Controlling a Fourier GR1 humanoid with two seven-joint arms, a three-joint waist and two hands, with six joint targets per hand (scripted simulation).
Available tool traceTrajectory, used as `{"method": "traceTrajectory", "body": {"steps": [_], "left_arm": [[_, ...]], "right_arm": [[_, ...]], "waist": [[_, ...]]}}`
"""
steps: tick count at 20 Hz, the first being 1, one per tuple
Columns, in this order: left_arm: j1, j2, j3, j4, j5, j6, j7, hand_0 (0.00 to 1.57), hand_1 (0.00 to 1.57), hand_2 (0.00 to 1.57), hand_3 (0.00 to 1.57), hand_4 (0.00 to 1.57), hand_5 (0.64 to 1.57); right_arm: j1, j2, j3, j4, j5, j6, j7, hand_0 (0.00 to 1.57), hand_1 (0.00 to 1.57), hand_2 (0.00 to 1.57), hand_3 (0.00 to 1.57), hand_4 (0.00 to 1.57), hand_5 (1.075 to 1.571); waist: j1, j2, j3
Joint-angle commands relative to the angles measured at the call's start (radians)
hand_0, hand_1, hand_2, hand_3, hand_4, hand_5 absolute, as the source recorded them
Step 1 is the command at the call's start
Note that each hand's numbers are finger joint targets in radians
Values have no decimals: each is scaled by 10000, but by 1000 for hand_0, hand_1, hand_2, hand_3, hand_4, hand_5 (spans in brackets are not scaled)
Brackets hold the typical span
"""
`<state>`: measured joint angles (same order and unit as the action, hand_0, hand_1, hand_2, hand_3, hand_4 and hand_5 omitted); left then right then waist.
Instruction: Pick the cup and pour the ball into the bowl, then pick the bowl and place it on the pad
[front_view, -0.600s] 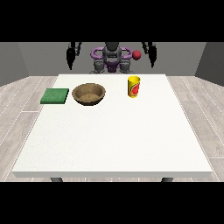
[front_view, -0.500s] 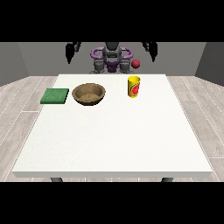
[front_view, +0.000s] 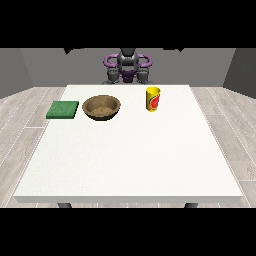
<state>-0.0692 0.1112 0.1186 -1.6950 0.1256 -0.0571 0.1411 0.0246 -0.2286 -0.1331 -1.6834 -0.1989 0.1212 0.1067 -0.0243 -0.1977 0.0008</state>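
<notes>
A yellow cup with a red mark stands upright on the white table, right of centre at the far side. No ball shows outside it, and the cup's inside is hidden. To its left sits a brown bowl, and further left a green pad lies flat. Both arms are raised high. Only a dark sliver of the hand at the view's left and of the hand at the view's right shows at the scene's top edge, far above the objects.
The robot's grey and purple torso stands behind the table's far edge. Grey plank floor surrounds the table. The near half of the table holds no objects.
Both hands have risen from beside the robot's torso to the top edge. The red ball that was falling near the robot's torso no longer shows.
</notes>
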Motion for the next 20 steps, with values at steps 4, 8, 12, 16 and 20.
{"method": "traceTrajectory", "body": {"steps": [4,8,12,16,20], "left_arm": [[-1002,275,783,61,676,-52,-516,0,0,0,0,0,1547],[-870,438,973,997,636,-502,-1686,0,0,0,0,0,1539],[-622,189,1139,2306,55,-562,-4042,0,0,0,0,0,1529],[-1019,-215,799,3341,-451,-178,-5129,0,0,0,0,0,1526],[-1741,-473,1133,4730,-637,503,-6233,0,0,0,0,0,1519]], "right_arm": [[-423,-363,-959,575,-734,992,-1068,0,0,0,0,0,1569],[-452,-39,-796,360,-306,759,-1104,0,0,0,0,0,1569],[-602,153,-546,457,-90,893,-1933,0,0,0,0,0,1570],[-973,151,-742,1044,-81,996,-2399,0,0,0,0,0,1571],[-1044,-45,-639,880,-99,1456,-2659,0,0,0,0,0,1571]], "waist": [[31,1558,-6],[-93,1791,-8],[-292,2791,-12],[-372,3104,-10],[-1080,3750,-14]]}}
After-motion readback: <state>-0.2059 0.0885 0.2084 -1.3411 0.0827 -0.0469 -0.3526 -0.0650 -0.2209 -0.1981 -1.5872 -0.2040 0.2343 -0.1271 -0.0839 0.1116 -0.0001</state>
